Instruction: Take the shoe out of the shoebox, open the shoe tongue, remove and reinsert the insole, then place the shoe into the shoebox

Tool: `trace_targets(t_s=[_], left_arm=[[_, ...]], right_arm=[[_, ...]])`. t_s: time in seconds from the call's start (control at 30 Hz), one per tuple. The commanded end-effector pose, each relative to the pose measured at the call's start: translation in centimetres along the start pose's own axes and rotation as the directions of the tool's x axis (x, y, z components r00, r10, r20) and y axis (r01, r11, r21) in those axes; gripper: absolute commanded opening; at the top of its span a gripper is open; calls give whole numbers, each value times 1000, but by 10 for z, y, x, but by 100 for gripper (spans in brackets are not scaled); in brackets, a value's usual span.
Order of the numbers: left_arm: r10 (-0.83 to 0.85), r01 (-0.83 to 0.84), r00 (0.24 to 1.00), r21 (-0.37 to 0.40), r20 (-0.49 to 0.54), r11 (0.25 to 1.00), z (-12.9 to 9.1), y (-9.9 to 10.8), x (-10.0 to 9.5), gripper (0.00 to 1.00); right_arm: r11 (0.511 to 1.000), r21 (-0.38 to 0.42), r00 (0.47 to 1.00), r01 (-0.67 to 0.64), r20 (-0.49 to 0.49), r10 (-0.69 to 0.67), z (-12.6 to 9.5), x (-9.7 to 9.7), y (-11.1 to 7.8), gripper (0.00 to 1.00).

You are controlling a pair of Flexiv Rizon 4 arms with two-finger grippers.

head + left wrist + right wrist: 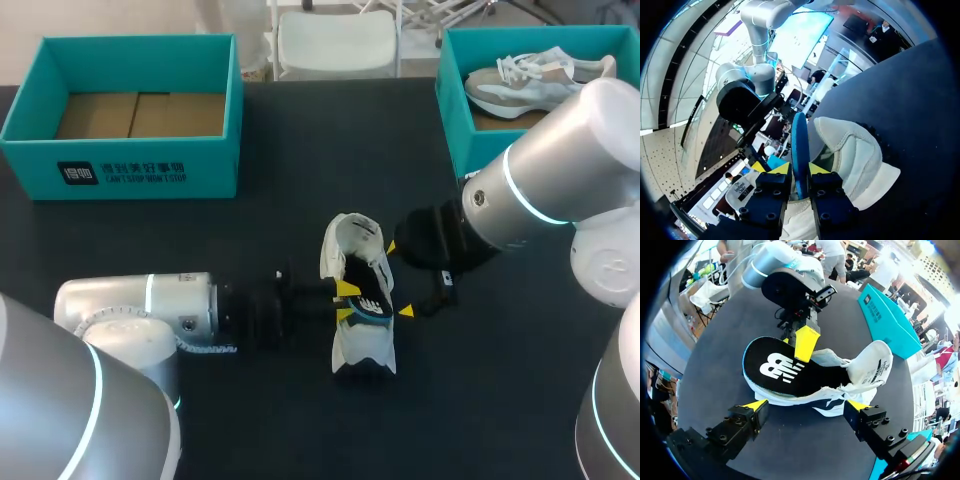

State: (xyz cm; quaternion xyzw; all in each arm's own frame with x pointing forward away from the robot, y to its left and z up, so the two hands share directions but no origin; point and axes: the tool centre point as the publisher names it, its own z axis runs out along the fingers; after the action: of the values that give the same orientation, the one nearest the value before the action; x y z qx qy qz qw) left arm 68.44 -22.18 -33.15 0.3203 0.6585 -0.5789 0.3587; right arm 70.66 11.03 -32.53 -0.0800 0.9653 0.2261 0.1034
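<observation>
A white shoe (pixel 358 350) lies on the black table (pixel 250 420) in the middle, its opening facing my right arm. Its insole (pixel 785 370), black on top with a blue edge (pixel 800 145), sticks partly out of the shoe (pixel 867 367). My left gripper (pixel 346 301) comes in from the left, and its yellow tips pinch the insole from both sides (pixel 799 168). My right gripper (pixel 398 279) stands wide open, its two fingers both to the right of the shoe without touching it (pixel 807 405).
A teal shoebox (pixel 120 165) with a bare cardboard floor stands at the back left. A second teal box (pixel 455 110) at the back right holds another pale shoe (pixel 530 80).
</observation>
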Motion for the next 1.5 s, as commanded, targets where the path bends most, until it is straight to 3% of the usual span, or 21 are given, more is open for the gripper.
trace_targets(t_s=[0.03, 0.37, 0.47, 0.5, 0.9, 1.03, 1.07, 1.13, 1.2, 1.3, 1.5], left_arm=[[4, -4, 1000, 5, 8, 1000, -5, -9, 0, 21], [6, -5, 1000, 49, -19, 999, 6, -17, 4, 17], [4, -3, 1000, 55, -25, 998, 9, -16, 6, 11], [2, -1, 1000, 58, -29, 998, 9, -15, 6, 0], [-45, 45, 997, -7, -59, 999, 6, 15, 18, 0], [-49, 49, 998, 1, -44, 999, 2, 7, 17, 0], [-52, 52, 998, 3, -36, 999, 1, 4, 16, 7], [-49, 50, 998, 8, -26, 999, -2, -2, 13, 36], [-44, 44, 999, 16, -18, 999, -5, -8, 11, 44], [-33, 33, 999, 30, -12, 999, -11, -17, 5, 49], [5, -4, 1000, 41, -8, 999, -25, -29, -9, 49]], right_arm=[[1000, 1, 1000, 0, 4, 0, 2, 1, 1, 100], [1000, 1, 1000, 0, 4, 0, 2, 1, 1, 100], [1000, 1, 1000, 0, 4, 0, 2, 1, 1, 100], [1000, 1, 1000, 0, 4, 0, 2, 1, 1, 100], [1000, 1, 1000, 0, 4, 0, 2, 1, 1, 100], [1000, 1, 1000, 0, 4, 0, 2, 1, 1, 100], [1000, 1, 1000, 0, 4, 0, 2, 1, 1, 100], [1000, 1, 1000, 0, 4, 0, 2, 1, 1, 100], [1000, 1, 1000, 0, 4, 0, 2, 1, 1, 100], [1000, 1, 1000, 0, 4, 0, 2, 1, 1, 100], [1000, 1, 1000, 0, 4, 0, 2, 1, 1, 100]])
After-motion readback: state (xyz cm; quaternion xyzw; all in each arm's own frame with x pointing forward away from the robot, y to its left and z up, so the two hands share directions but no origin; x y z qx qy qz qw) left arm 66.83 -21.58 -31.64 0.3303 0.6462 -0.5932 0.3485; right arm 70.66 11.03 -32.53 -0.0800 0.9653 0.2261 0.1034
